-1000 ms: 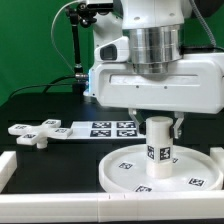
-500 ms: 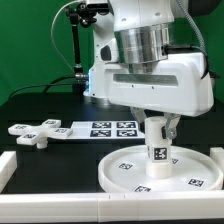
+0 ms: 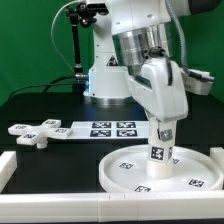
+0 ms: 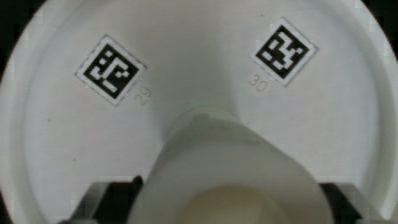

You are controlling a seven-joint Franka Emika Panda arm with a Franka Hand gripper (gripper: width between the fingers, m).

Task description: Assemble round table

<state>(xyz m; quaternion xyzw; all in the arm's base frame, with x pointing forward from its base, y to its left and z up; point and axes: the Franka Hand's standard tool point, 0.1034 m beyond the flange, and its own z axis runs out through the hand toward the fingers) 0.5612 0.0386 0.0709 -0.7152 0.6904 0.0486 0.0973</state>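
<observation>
The large round disc (image 3: 118, 172) lies flat at the front of the exterior view's right. The short thick cylinder leg (image 3: 158, 156) stands upright on its middle. My gripper (image 3: 164, 131) comes down from above and is shut on the top of the leg. In the wrist view the leg (image 4: 228, 150) fills the space between the dark fingers (image 4: 111, 196), with the disc's tagged face (image 4: 196, 60) beyond it. The cross-shaped foot (image 3: 32, 133) lies loose on the black table at the exterior view's left.
The marker board (image 3: 108, 128) lies between the foot and the disc. White bars (image 3: 40, 208) edge the front and the left of the workspace. The arm's base (image 3: 104, 76) stands behind the marker board.
My hand has turned about its upright axis while on the leg, from broadside to narrow side on. The leg stays upright on the disc's middle.
</observation>
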